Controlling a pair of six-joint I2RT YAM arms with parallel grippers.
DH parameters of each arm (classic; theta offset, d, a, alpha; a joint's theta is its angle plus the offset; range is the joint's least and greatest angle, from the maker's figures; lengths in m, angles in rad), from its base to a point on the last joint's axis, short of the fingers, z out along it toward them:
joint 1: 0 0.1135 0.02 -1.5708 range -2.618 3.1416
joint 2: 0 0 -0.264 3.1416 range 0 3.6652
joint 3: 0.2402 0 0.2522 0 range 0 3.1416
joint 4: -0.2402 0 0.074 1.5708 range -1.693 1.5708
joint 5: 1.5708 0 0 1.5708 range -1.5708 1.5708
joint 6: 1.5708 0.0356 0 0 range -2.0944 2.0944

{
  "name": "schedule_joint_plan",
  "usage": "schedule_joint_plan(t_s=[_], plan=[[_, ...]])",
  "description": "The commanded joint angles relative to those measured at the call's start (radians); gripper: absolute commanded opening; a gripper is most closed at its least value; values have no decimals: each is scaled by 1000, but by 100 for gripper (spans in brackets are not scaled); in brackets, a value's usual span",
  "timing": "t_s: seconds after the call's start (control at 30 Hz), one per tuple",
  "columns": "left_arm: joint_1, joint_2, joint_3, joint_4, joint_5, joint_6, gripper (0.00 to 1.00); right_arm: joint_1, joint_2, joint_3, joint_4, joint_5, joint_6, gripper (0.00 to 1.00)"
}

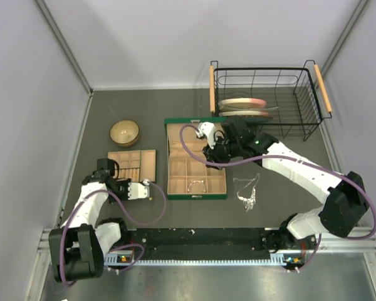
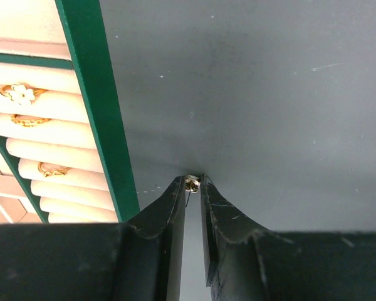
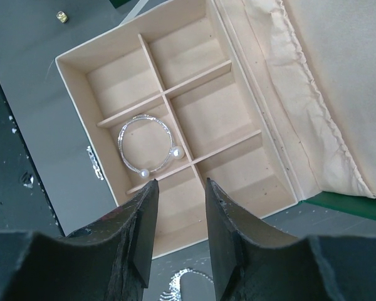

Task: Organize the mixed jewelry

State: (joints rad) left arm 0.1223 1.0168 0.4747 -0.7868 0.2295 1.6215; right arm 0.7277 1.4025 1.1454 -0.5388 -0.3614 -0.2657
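Observation:
Among the mixed jewelry, a silver bracelet (image 3: 147,145) with two pearl ends lies in a front compartment of the open green box (image 1: 196,196). A fine silver chain (image 1: 246,191) lies on the table right of the box. My left gripper (image 2: 192,182) is down at the table beside the green-edged ring tray (image 2: 100,119), its fingertips pinched on a tiny gold piece (image 2: 192,185). In the top view it (image 1: 148,190) sits just below that tray. My right gripper (image 3: 180,182) hovers open over the box's compartments, holding nothing.
Three gold rings (image 2: 22,94) sit in the tray's beige rolls. Behind the tray stands a round wooden bowl (image 1: 124,132). A black wire basket (image 1: 263,100) with plates is at the back right. Another small gold bit (image 3: 62,16) lies on the table near the box's front corner.

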Motion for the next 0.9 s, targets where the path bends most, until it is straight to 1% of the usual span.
schedule_joint_plan(t_s=[0.0,0.13,0.27,0.43,0.47,0.53,0.6,0.7,0.73,0.77,0.83,0.87], plan=[[-4,16,-4,-34,14,-12,18,-14,12,4,31,-17,0,36],[-4,17,19,-61,21,-44,16,-14,16,5,30,-21,0,36],[-4,11,61,-100,68,-81,14,-14,20,5,30,-21,0,35],[-6,9,133,-163,116,-133,5,-16,23,7,31,-19,0,35],[-4,5,142,-179,123,-141,2,-16,23,7,30,-20,3,35],[-6,0,166,-193,142,-164,0,-16,23,8,30,-21,3,35],[-4,-3,196,-206,162,-186,0,-16,21,8,30,-19,2,35],[-4,17,261,-184,174,-283,0,-16,20,10,30,-14,0,35],[-6,31,286,-180,179,-348,0,-17,20,11,30,-16,0,35],[-4,64,339,-175,179,-380,0,-17,20,11,28,-13,0,35],[-4,109,398,-172,182,-466,0,-16,16,11,30,-13,0,35],[-6,158,453,-172,182,-494,0,-16,18,11,28,-14,2,35]])
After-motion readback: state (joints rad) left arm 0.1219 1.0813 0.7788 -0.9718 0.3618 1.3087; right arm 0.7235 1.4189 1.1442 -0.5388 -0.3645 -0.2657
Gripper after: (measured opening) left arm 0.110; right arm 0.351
